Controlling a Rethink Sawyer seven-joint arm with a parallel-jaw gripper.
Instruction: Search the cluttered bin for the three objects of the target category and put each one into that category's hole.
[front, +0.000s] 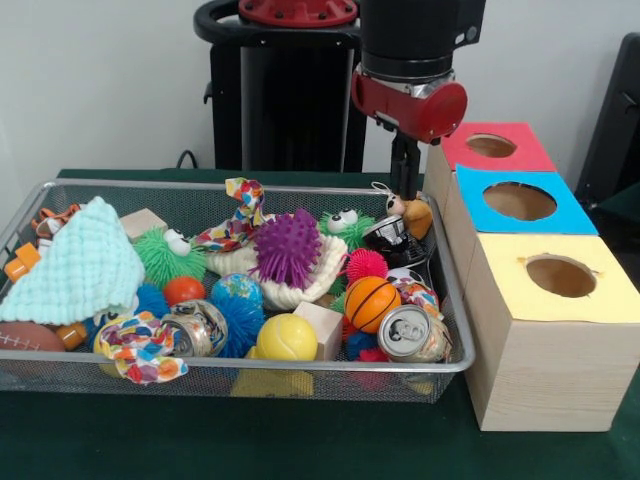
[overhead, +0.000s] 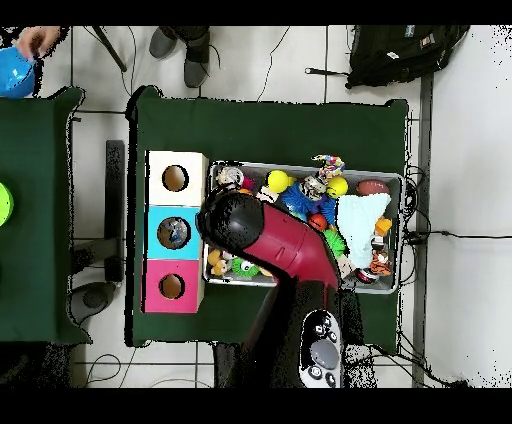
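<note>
The wire mesh bin (front: 300, 368) is full of toys; it also shows in the overhead view (overhead: 300, 166). I see no clear plastic bottles in either view; any are hidden under the clutter or the arm. The blue-panelled hole (front: 520, 201) is the middle one on the wooden box to the right of the bin, and it shows in the overhead view (overhead: 174, 233). My gripper (front: 405, 185) hangs over the bin's far right corner, next to the box. In the overhead view the arm's head (overhead: 232, 222) covers it.
Metal cans (front: 412, 333) (front: 200, 330), a small basketball (front: 372, 303), a yellow ball (front: 286, 337), a purple spiky ball (front: 288, 245) and a mint cloth (front: 75, 265) lie in the bin. Red (front: 491, 146) and yellow (front: 560, 276) holes flank the blue one. A person's hand (overhead: 38, 40) shows top left.
</note>
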